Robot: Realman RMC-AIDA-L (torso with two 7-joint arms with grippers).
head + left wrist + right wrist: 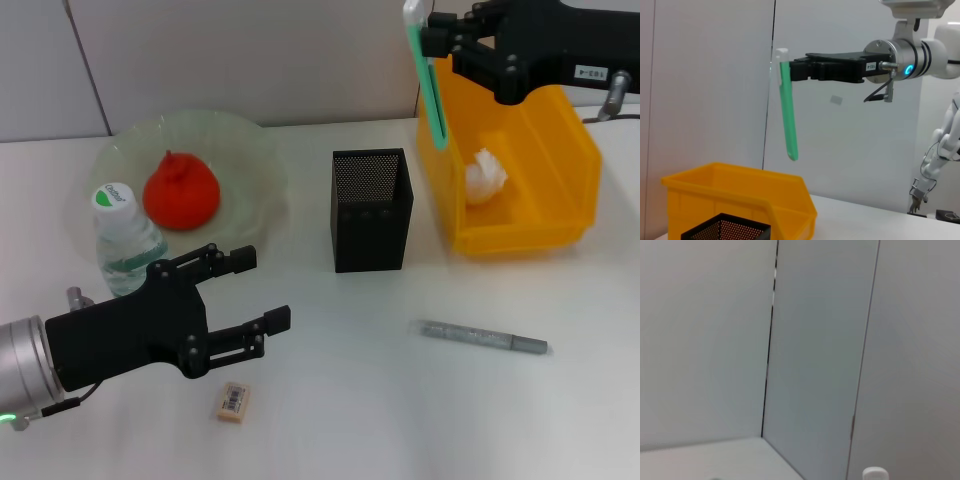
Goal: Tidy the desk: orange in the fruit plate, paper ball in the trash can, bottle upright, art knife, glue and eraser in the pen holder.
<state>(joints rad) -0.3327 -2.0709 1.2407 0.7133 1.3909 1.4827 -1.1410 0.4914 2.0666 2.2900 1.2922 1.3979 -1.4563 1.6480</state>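
My right gripper (430, 40) hangs high above the yellow trash can (560, 150), shut on the green glue (431, 95), which dangles upright by its white-capped end. The left wrist view shows that right gripper (790, 70) and the glue (788, 117) above the trash can (740, 197). A paper ball (486, 178) lies inside the can. The orange (182, 190) rests on the glass fruit plate (250, 150). The bottle (125, 245) stands upright beside it. My left gripper (265, 290) is open, at the front left, well above the table. The grey art knife (483, 337) lies right of centre.
The black mesh pen holder (370, 210) stands mid-table between plate and trash can, and its rim also shows in the left wrist view as the pen holder (727, 227). The right wrist view shows only bare wall panels and a white cap (875, 474).
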